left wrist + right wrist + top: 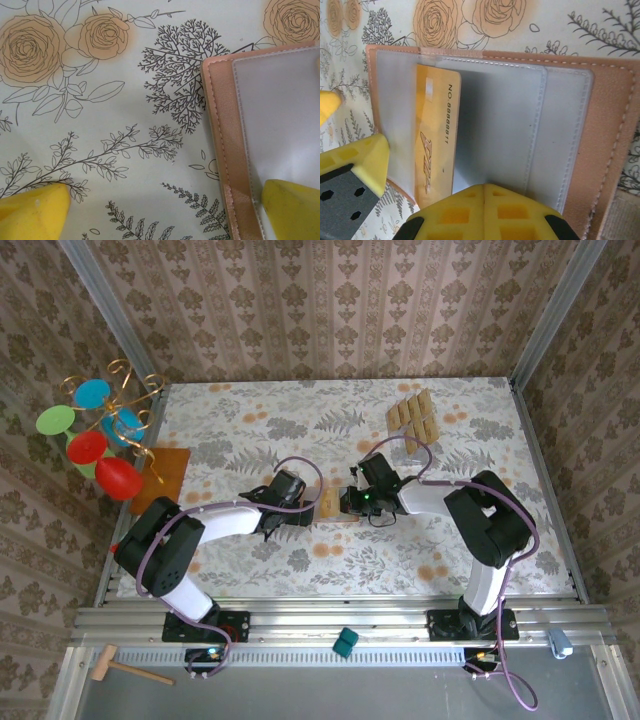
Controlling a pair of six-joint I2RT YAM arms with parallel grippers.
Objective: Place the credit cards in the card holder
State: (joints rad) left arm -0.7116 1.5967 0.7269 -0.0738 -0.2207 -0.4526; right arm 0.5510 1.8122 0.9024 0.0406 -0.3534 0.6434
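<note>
credit card [437,135]; in card holder [602,125] pocket; right fingers [485,215] closed beside it; left fingers [35,212] wide

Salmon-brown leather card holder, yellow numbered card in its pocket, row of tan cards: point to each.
Salmon-brown leather card holder [610,125]: right wrist view, bare leather panel.
Yellow numbered card [437,132]: right wrist view, printed face.
Row of tan cards [412,415]: top external view, middle card.

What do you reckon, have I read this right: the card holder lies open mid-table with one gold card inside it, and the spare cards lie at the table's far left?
Not quite. The spare cards lie at the far right of the table, as the top external view shows. The rest stands: the card holder lies open mid-table with one gold card inside it.
</note>
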